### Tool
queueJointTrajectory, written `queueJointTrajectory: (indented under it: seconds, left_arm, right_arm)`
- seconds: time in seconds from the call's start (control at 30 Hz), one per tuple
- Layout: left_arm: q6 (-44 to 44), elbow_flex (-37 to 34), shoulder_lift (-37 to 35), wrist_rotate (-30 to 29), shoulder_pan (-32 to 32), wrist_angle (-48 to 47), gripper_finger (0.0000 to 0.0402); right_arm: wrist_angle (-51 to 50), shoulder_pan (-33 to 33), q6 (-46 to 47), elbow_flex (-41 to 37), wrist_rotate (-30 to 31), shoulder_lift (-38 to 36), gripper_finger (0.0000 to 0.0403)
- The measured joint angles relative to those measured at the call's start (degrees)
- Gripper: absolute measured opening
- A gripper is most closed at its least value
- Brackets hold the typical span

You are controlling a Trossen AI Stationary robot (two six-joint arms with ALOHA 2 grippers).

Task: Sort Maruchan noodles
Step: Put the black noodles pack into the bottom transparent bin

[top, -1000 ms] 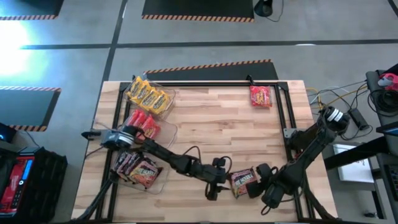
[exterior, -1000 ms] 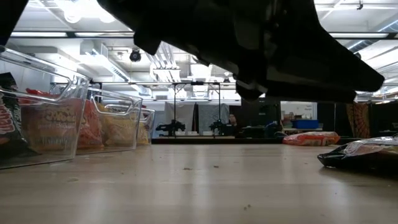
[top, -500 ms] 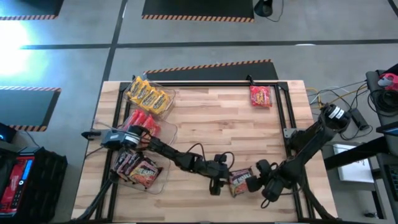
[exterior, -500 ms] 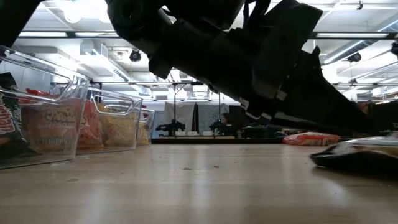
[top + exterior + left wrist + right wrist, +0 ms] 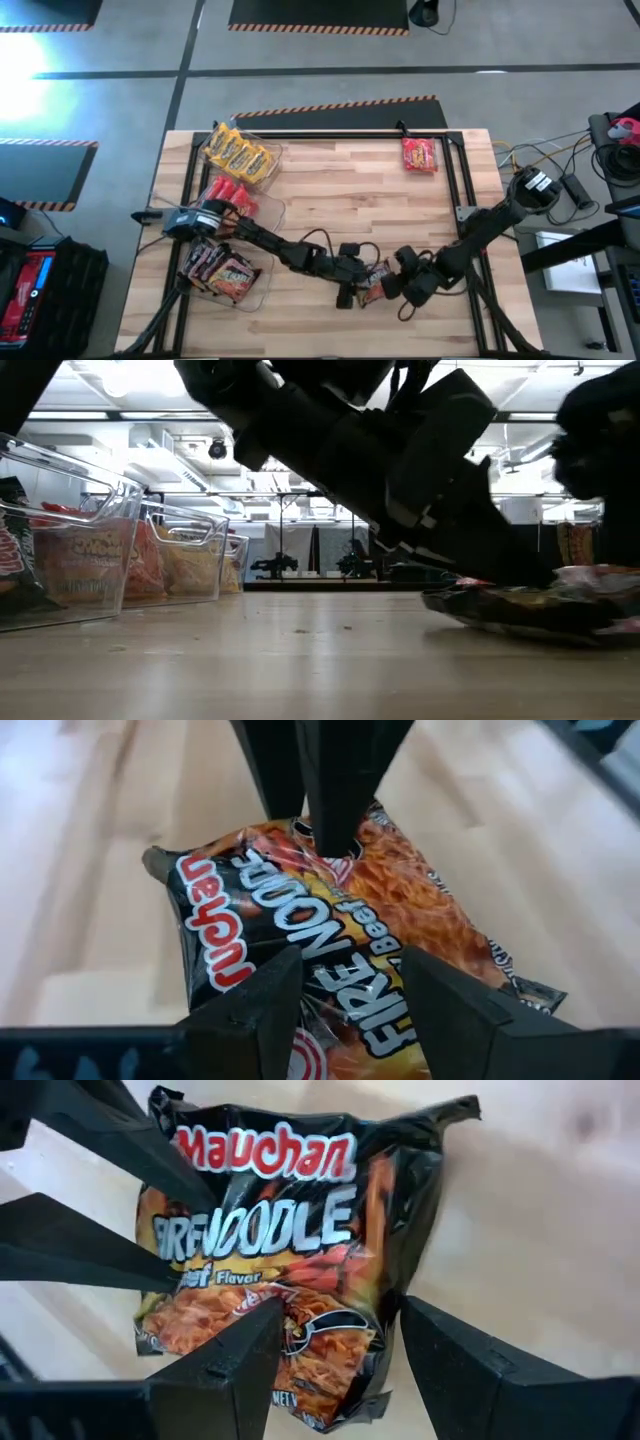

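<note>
A black Maruchan noodles packet (image 5: 373,282) lies flat on the wooden table near its near edge, also seen in the low view (image 5: 530,610). My left gripper (image 5: 358,287) comes at it from the table's left, slanting down, fingers open (image 5: 350,970). My right gripper (image 5: 393,286) comes from the right, also open (image 5: 340,1315). The packet sits between the two grippers, with fingertips of both over its face. A red packet (image 5: 420,155) lies alone at the far right. My left gripper has both fingertips (image 5: 205,1200) on the packet's printed face near its left edge (image 5: 160,1230), slanting down from the table's left. The face shows in the gap between the fingers. The packet lies on the table. Whether an edge is pinched, I cannot tell. My right gripper has its fingertips (image 5: 335,845) set on the packet's right end (image 5: 370,830), slanting down from the table's right. The packet's end (image 5: 330,1340) shows between the two spread fingers and runs under one of them. The packet stays flat on the table.
Three clear bins stand along the left side: yellow packets (image 5: 240,152), red packets (image 5: 232,198), black packets (image 5: 222,270). A black metal frame (image 5: 455,190) rims the table. Bare wood lies in the middle and far part of the table.
My right gripper has moved down and toward the table's left, turning at the wrist, onto the black packet. The packet has slid left along the table up to my left gripper. My left gripper has sunk a little toward the packet.
</note>
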Motion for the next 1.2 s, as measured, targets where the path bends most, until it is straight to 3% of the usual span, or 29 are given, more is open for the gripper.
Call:
queueJointTrajectory:
  seconds: [0.23,0.53,1.2]
  left_arm:
    - [-1.15,0.1,-0.95,-3.0,0.26,-7.37,0.0157]
    - [-2.38,-1.2,-0.93,-3.86,0.39,-9.01,0.0157]
    - [-7.67,-5.63,-1.34,-4.88,0.22,-6.44,0.0157]
  right_arm:
    - [3.47,-3.72,-9.36,-0.2,-0.84,-0.48,0.0194]
    - [3.85,-2.24,-6.54,-0.02,-4.12,-3.92,0.0194]
    - [0.19,-1.6,-4.73,-0.26,-2.73,-3.31,0.0194]
